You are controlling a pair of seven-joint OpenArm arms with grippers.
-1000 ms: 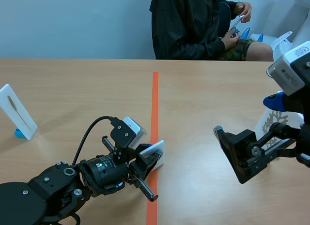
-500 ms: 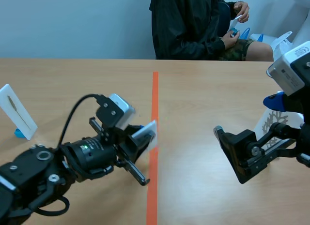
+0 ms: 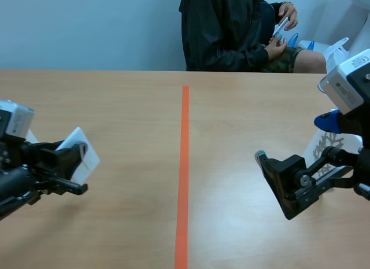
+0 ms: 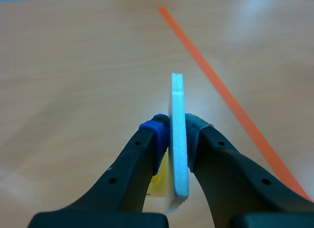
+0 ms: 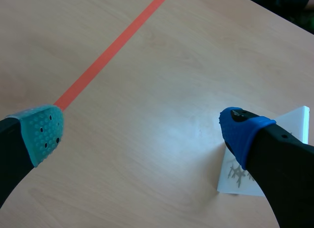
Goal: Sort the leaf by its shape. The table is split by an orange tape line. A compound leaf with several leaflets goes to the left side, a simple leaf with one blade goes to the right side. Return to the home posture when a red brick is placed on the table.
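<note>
White leaf card [image 4: 177, 95] is pinched edge-on by the left gripper [image 4: 175, 129], well left of the orange tape line [image 3: 184, 165]; its leaf shape cannot be read. The right gripper [image 5: 142, 125] is spread wide right of the line, just beside a second leaf card [image 5: 294, 122].

Smooth, slightly glossy wood-grain table [image 3: 115, 107]; matt white foam card [image 4: 177, 130]; soft dotted pads [image 5: 45, 134]

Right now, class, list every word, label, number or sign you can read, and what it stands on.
None readable. The white card in the left gripper shows no writing; the leaf card on the right side bears a picture, no words.
</note>
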